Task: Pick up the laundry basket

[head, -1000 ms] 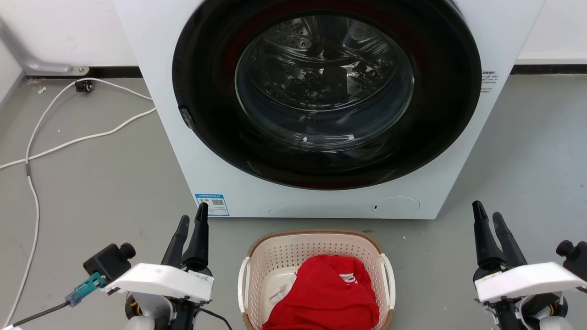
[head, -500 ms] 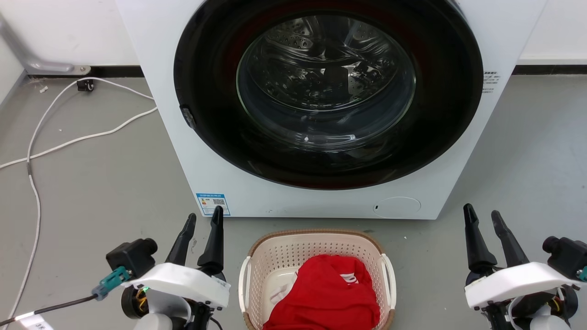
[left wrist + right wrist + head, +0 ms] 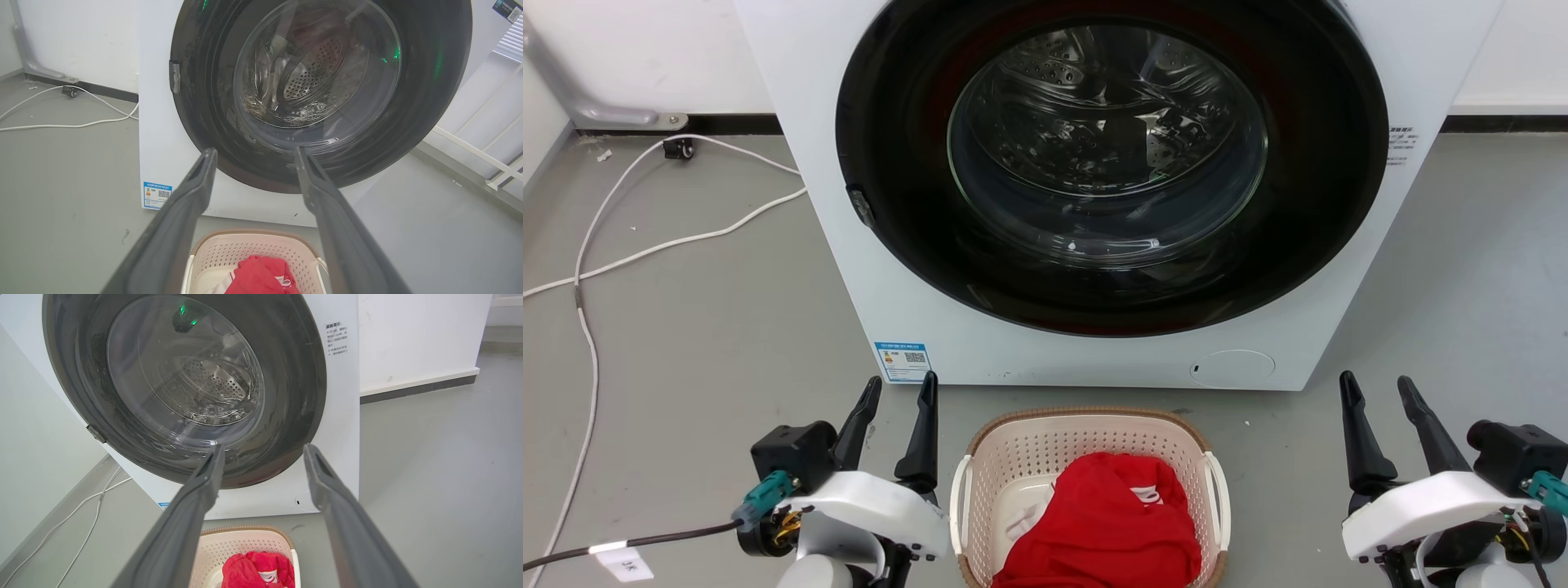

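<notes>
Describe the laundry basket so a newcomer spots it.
Find the white front-loading washing machine; on the grey floor before it sits the laundry basket. It is cream and perforated, brown-rimmed, white-handled, with red cloth inside.

On floor [image 3: 703,327], near: basket [image 3: 1029,457], garment [image 3: 1103,531] in it. Behind: washing machine [image 3: 809,204]. Just left: left gripper [image 3: 903,380]. Well right: right gripper [image 3: 1375,378]. Far left: cable [image 3: 686,242].

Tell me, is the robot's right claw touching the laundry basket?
Apart. The head view shows bare grey floor between the right gripper and the laundry basket.
</notes>
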{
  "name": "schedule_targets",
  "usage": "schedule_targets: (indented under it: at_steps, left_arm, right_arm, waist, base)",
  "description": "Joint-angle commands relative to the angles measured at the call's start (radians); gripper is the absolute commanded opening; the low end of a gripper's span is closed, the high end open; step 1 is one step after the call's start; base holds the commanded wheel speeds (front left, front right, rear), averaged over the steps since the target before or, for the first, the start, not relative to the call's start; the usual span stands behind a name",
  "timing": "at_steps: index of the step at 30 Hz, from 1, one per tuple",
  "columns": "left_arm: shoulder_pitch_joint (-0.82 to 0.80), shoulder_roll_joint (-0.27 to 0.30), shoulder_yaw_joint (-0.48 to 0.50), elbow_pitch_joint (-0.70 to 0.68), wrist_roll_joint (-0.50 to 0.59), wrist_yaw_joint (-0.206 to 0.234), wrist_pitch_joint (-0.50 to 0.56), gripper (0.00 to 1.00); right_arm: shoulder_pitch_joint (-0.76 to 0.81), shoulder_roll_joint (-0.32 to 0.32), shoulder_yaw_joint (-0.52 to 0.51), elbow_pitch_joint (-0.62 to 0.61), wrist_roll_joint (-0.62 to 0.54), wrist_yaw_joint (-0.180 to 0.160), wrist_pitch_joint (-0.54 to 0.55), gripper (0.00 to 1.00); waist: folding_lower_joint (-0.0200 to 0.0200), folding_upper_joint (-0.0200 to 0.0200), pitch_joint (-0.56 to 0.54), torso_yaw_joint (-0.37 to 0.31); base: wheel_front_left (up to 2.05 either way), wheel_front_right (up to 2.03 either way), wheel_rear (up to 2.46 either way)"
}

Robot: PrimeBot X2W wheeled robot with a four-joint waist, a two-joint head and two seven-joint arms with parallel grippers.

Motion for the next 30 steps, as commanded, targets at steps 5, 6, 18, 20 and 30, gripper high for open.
schedule_targets:
  at_steps: [5,6,18,20,30]
  left_arm:
    - [-0.022,0.013,-0.018,0.002,0.057,0.013,-0.018,1.00]
    - [-0.022,0.013,-0.021,0.004,0.065,0.015,-0.020,1.00]
    - [-0.025,0.014,-0.031,0.025,0.149,0.030,-0.047,1.00]
    - [-0.023,0.012,-0.029,0.029,0.160,0.029,-0.053,1.00]
    - [-0.016,-0.006,-0.013,0.050,0.200,0.003,-0.073,1.00]
  right_arm:
    - [-0.001,0.001,0.001,-0.017,-0.066,0.000,-0.010,1.00]
    - [0.000,0.001,0.002,-0.018,-0.077,0.000,-0.011,1.00]
    - [0.012,0.001,0.003,-0.028,-0.194,0.000,-0.016,1.00]
    - [0.015,0.001,0.003,-0.029,-0.210,0.000,-0.018,1.00]
    - [0.023,0.001,-0.005,-0.032,-0.241,0.000,-0.027,1.00]
  waist:
    - [-0.0001,0.0000,0.000,0.001]
    - [-0.0001,0.0000,0.000,0.001]
    - [-0.0001,0.0000,0.000,0.007]
    - [-0.0001,0.0000,0.000,0.007]
    - [-0.0001,0.0000,-0.002,0.010]
  base:
    - [0.00,0.00,0.00]
    - [0.00,0.00,0.00]
    - [0.00,0.00,0.00]
    - [0.00,0.00,0.00]
    - [0.00,0.00,0.00]
